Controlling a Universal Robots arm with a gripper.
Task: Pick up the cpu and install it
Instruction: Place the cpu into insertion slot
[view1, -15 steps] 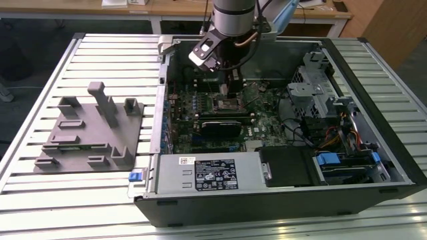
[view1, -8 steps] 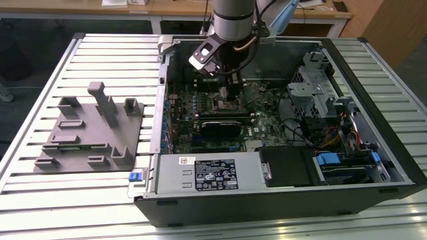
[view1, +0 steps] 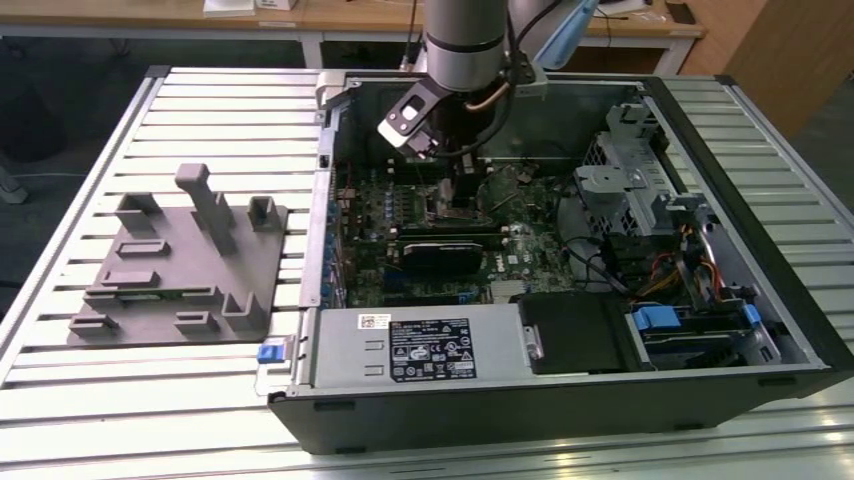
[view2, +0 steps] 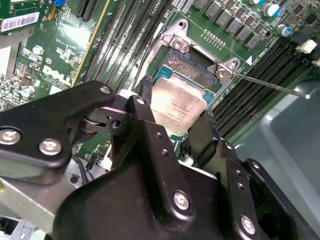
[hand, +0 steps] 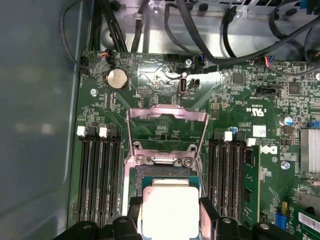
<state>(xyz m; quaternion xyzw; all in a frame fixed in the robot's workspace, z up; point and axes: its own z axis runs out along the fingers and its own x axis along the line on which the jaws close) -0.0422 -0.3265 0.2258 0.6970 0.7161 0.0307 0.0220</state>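
The jaws are closed to the width of the cpu (view2: 177, 107), with one of the black fingers (view2: 146, 97) against each of two opposite edges, so the chip sits directly between them and looks gripped rather than released. It lies flat, metal face up, at the open socket (view2: 194, 61) with its edges squared to the socket's metal frame. It is close to square, so it has no real long axis to line up. Whether it is fully seated or hangs a hair above the contacts cannot be told. In the first wrist view the cpu (hand: 170, 212) is a pale silver-grey plate with a faintly printed top and a thin darker rim around it. The hinged retaining frame (hand: 167, 114) just beyond it stands swung open. Memory slots (hand: 97, 175) run along both sides of the socket on the green motherboard (hand: 240, 100). In the exterior view the arm (view1: 465, 40) reaches down into the open computer case (view1: 747, 200), which lies on the slatted tabletop (view1: 200, 120) toward the exterior view's right, beside a grey tray (view1: 174, 270)
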